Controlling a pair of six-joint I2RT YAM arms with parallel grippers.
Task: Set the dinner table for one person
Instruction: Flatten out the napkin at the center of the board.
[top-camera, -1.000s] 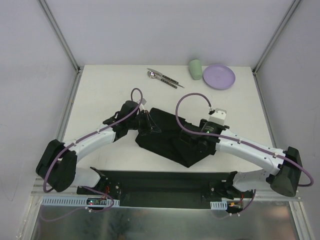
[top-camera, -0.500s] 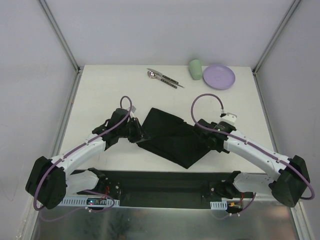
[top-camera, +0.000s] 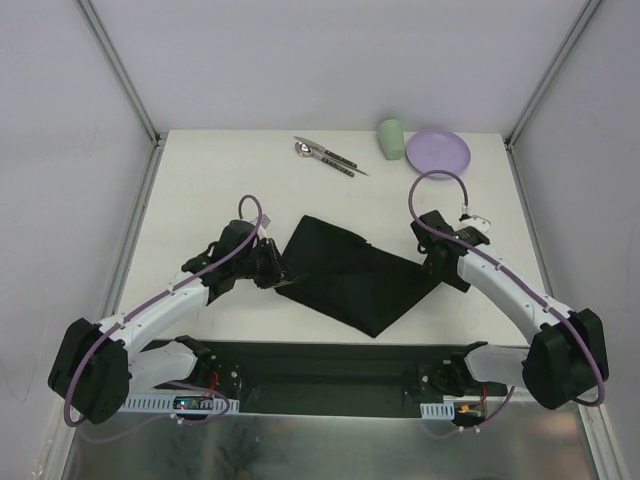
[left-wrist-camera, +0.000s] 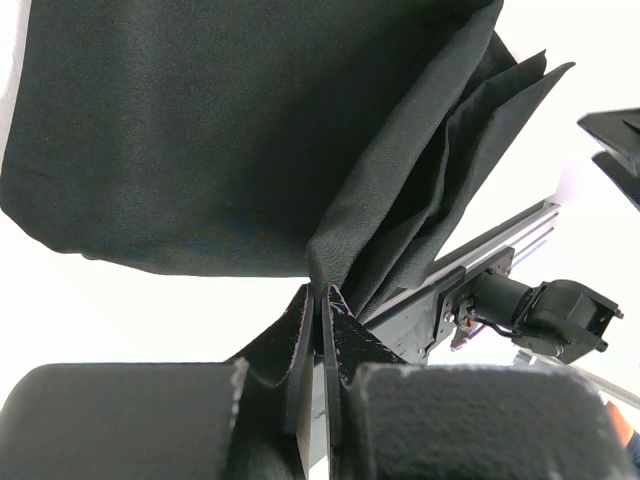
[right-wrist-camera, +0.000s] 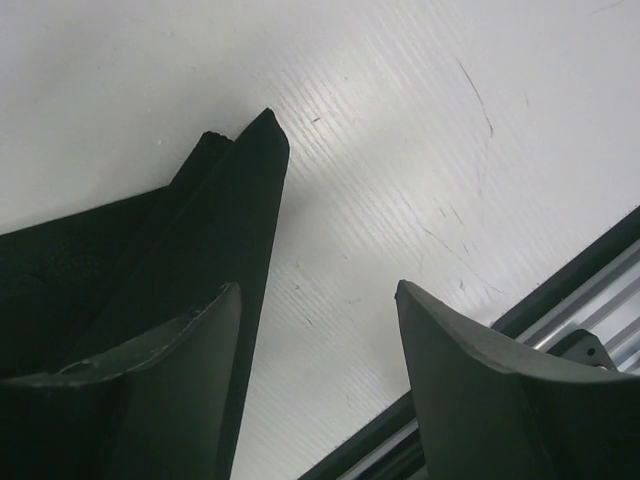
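Slanting low over the dinner table (top-camera: 220, 180) — left arm (top-camera: 170, 295), jaws pinching cloth (top-camera: 350, 275)

1 table (top-camera: 200, 190), 1 blk mat (top-camera: 350, 280), 1 cup (top-camera: 390, 138), 1 plate (top-camera: 438, 153), cutlery (top-camera: 325, 155) ct unclear

The left arm (top-camera: 170, 305) and right arm (top-camera: 505, 290) are built of white links joined by bulky black housings (top-camera: 88, 365). A purple cable (top-camera: 245, 203) is looped along each. The left tool (left-wrist-camera: 322, 300) and right tool (right-wrist-camera: 318, 295) are tipped with matte black wedge-shaped fingers (right-wrist-camera: 180, 380).
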